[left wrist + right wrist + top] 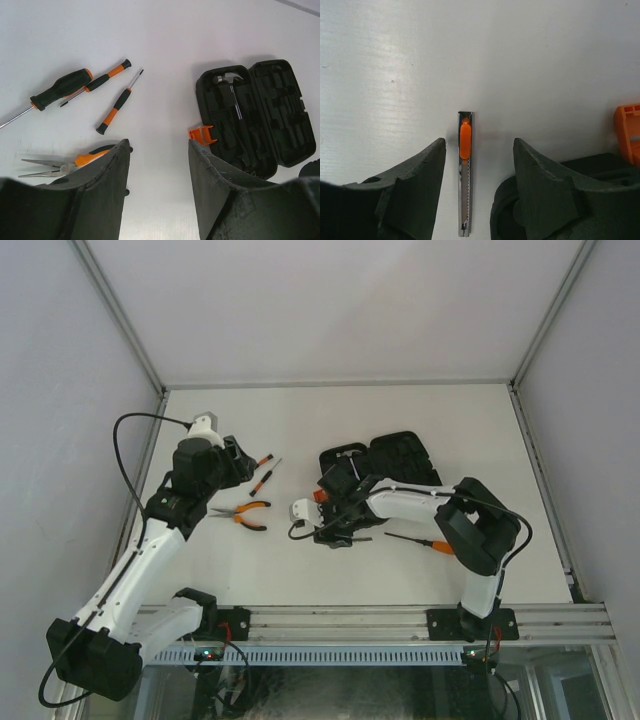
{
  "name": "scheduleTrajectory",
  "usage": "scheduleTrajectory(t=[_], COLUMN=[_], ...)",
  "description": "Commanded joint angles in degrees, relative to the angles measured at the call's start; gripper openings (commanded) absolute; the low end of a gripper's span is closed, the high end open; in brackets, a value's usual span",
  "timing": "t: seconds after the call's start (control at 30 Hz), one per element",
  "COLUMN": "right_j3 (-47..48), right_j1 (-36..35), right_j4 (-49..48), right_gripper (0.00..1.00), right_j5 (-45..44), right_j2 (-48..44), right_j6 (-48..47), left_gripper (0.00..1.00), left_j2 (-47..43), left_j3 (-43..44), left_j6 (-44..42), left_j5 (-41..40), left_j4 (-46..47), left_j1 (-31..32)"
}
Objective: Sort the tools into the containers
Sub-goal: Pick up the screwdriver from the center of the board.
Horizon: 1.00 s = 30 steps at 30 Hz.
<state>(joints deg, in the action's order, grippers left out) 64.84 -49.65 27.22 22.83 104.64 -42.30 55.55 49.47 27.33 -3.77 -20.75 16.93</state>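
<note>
Slim steel utility knife with orange slider (464,185), flat on white table (395,75), between parted fingers of right gripper (479,145), left gripper (158,145) open, empty.

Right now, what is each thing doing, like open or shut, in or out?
tool case, open, lying flat
hammer, in its case slot
pliers, loose on the table
screwdrivers, loose on the table
cutter, flat on the table, not gripped
left gripper, open, empty
right gripper, open around the cutter
</note>
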Motion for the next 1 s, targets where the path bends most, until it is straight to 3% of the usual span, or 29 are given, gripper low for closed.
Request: scheduleTrajectory(t=[0.0, 0.43, 0.63, 0.97], right_j3=[2.4, 5.46, 9.86, 9.56], right_j1=[-0.52, -0.77, -1.32, -2.69], right_j4=[4.07, 9.48, 14.73, 16.91], right_gripper=[0.56, 0.52, 0.43, 0.29], right_j5=[-1.98, -1.23, 0.63, 1.38], right_j2=[0.83, 4.73, 8.0, 8.98], right_j6=[-1.82, -2.67, -2.16, 0.47], left_gripper=[0.55, 0.55, 0.55, 0.55], left_j2=[-0.21, -0.46, -0.5, -0.76], left_j3=[-0.22, -0.45, -0.43, -0.61], left_j6=[-0.88, -0.69, -0.69, -0.64], left_j5=[1.05, 1.15, 1.18, 1.17], left_j4=[1.2, 1.15, 1.16, 1.15], left_j1=[-0.49, -0.88, -0.93, -0.99])
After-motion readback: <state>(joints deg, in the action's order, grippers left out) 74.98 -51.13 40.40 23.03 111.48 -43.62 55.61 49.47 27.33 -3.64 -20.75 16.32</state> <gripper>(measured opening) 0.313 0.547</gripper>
